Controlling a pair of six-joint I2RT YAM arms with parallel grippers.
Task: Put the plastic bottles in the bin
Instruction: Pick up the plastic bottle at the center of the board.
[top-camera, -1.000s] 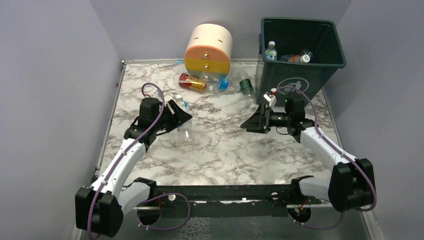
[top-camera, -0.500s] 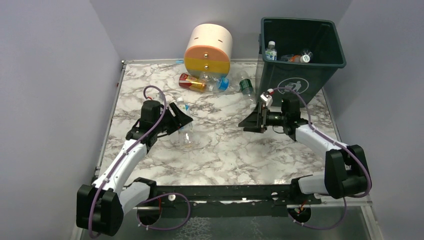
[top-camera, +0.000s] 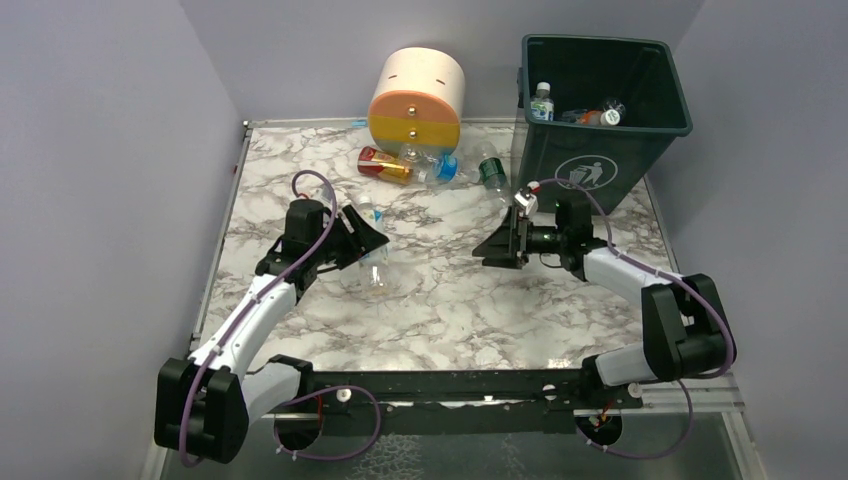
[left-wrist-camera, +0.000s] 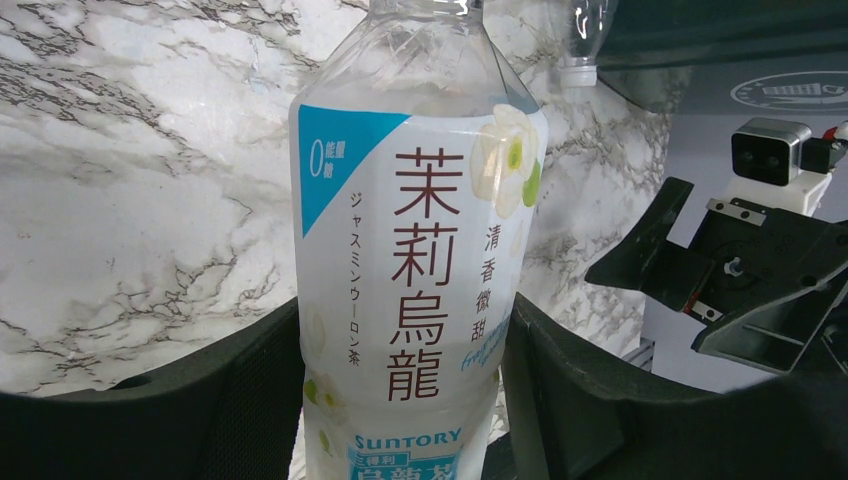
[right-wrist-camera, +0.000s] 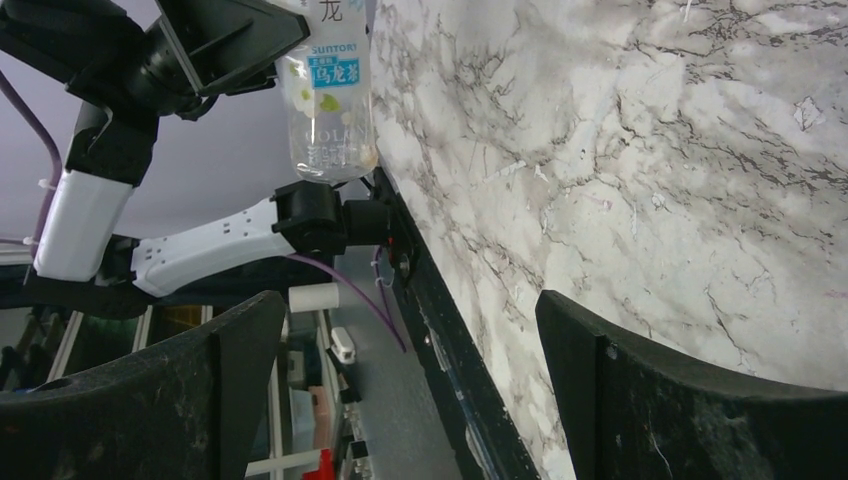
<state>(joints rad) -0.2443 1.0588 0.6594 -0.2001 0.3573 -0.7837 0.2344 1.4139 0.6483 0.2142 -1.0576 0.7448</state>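
The plastic bottle (left-wrist-camera: 415, 250), white-labelled, stood clamped in your left gripper (top-camera: 365, 240) left of centre; your right gripper (top-camera: 497, 245) gaped wide, empty, just below the bin (top-camera: 560, 160).

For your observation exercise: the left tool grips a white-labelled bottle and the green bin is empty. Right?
Not quite: the top external view shows the green bin holding several bottles. The left tool does grip the white-labelled bottle.

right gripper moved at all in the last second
Yes. The right gripper has slid a little left in the top view, away from the bin.
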